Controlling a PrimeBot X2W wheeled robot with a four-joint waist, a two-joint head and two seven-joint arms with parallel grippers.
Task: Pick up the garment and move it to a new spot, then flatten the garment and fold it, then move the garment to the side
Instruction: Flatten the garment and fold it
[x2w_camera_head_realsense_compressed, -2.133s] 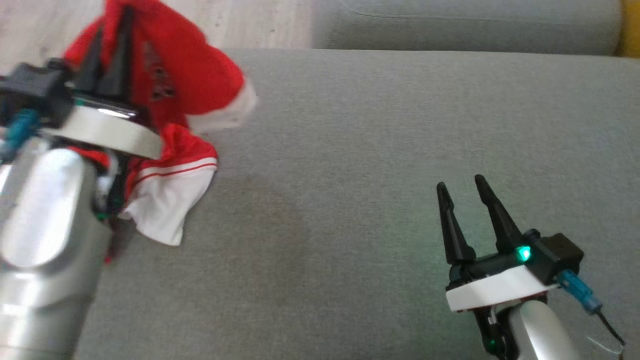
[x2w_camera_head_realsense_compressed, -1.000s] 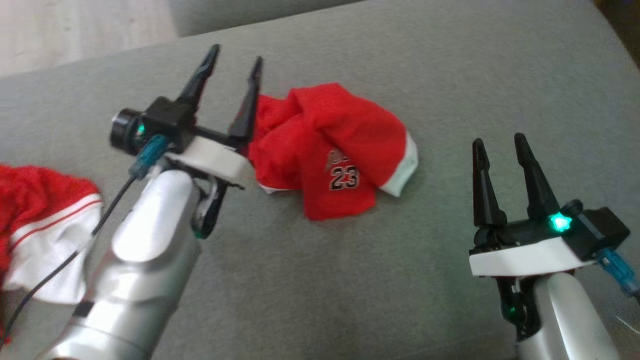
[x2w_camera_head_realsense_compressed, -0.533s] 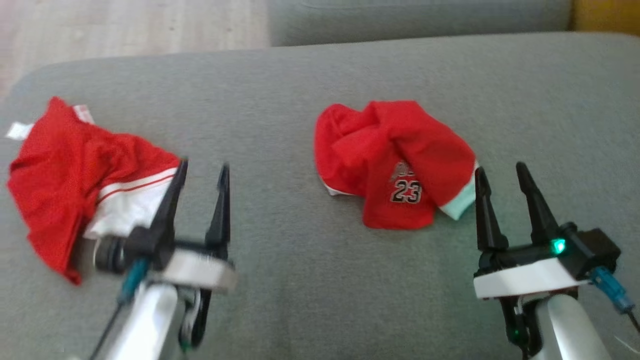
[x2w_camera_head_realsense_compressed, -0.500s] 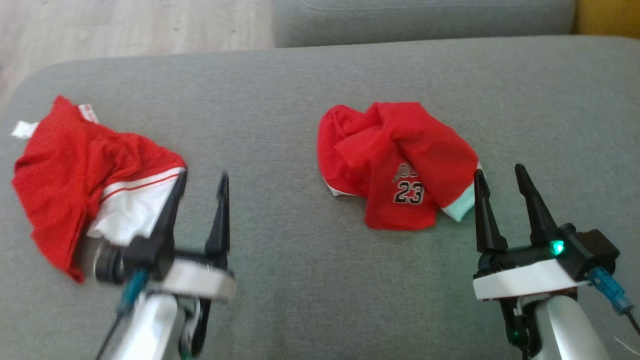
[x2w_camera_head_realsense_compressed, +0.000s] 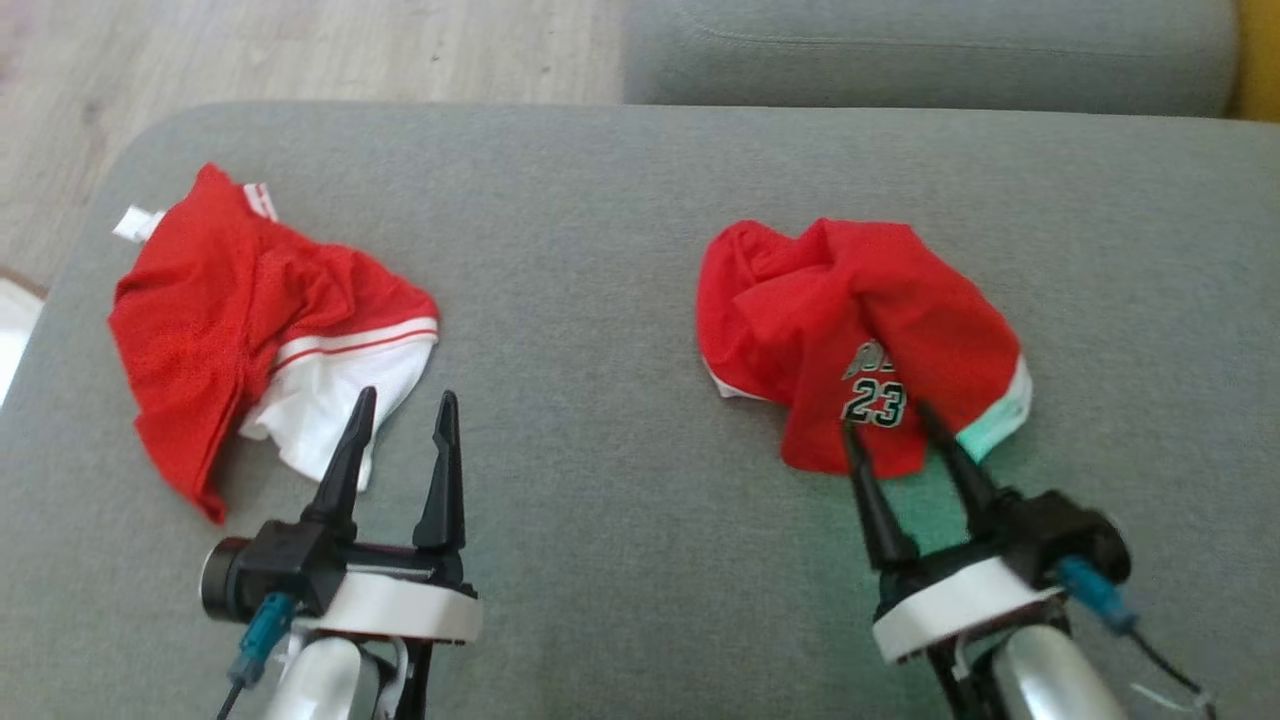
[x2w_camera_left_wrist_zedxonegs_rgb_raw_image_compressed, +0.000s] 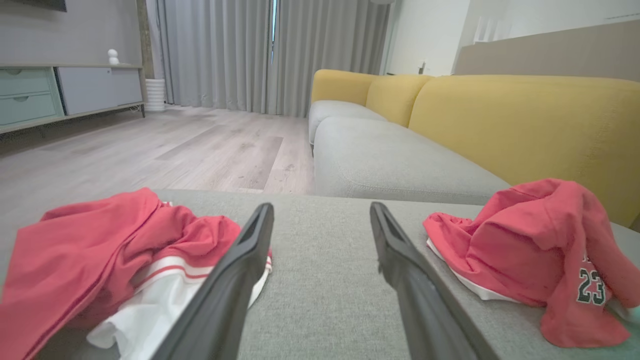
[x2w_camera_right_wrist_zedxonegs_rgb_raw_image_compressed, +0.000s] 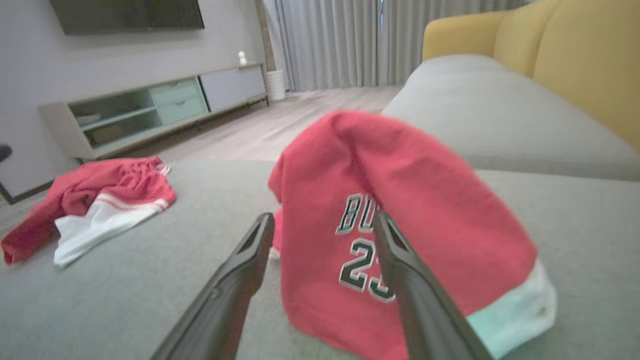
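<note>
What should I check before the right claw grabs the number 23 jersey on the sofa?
1. Right claw open: ok.
2. Right claw aimed at jersey: ok, tips at its near edge.
3. Tips touching cloth: cannot tell.
4. Left claw open, empty: ok.
5. Shorts apart from jersey: ok.
6. Jersey flat: not ok, bunched up.
</note>
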